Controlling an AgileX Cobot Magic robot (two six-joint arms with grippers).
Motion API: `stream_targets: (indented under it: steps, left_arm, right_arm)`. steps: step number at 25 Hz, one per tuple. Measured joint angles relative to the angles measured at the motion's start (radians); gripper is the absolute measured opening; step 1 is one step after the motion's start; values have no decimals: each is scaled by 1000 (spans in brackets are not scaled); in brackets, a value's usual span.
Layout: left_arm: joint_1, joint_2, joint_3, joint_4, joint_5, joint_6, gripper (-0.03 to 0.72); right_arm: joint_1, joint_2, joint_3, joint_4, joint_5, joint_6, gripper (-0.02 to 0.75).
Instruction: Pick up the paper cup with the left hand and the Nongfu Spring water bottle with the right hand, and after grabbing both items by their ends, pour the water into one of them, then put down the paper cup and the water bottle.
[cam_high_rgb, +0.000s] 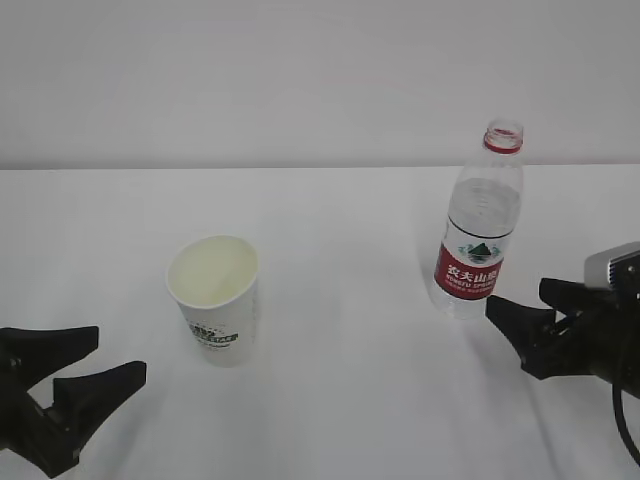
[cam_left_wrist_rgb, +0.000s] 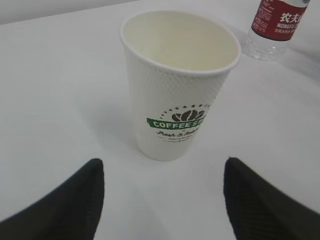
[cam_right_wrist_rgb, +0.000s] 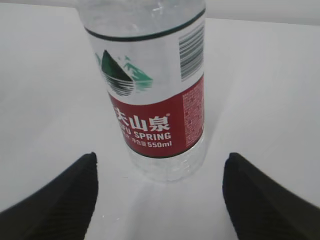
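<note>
Landmark: the paper cup (cam_high_rgb: 217, 300), upright on the white table (cam_high_rgb: 340, 230), empty, cream inside
Nongfu Spring water bottle (cam_high_rgb: 482, 222): well to the right of the cup and a little farther back, upright, uncapped, red neck ring
Water: not clearly visible through the clear plastic; level cannot be told
Left hand (cam_high_rgb: 85, 372): near the cup, at its lower left, fingers spread wide, nothing between them, not touching the cup
Right hand (cam_high_rgb: 520, 320): far right of the cup, just beside the bottle's base, fingers spread, holding nothing
Step in hand, as I judge it: final approach before both grasps
Doing it well, cup: in the left wrist view the cup sits centred between the two fingers; advance straight, close low on the embossed wall, gently, since thin paper crushes
Doing it well, bottle: likewise centred in the right wrist view; close on the lower body near the label, firmly enough that the smooth plastic cannot slip when tilted
Risk: nudging either one over before the fingers close
Cup writing: "COFFEE S…" on a green band under a bean logo, smaller script beneath unreadable
Bottle writing: white Chinese characters, "SPRING", "550ml", barcode, green mountain emblem
</note>
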Motion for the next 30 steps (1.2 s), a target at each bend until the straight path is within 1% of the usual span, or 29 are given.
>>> stream_targets:
  steps: [8,12,14,21,30]
  left_arm:
    - [0,0,0,0,0,0,547]
    - [0,0,0,0,0,0,546]
    - [0,0,0,0,0,0,547]
    - [0,0,0,0,0,0,547]
    - [0,0,0,-4,0,0,546]
  right_arm:
    - [0,2,-19,-2,-2,0,594]
    - [0,5,-51,-5,-2,0,651]
    - [0,5,-73,-7,-2,0,665]
    - [0,31,-128,-9,-2,0,673]
    - [2,126,-202,-74,-2,2,673]
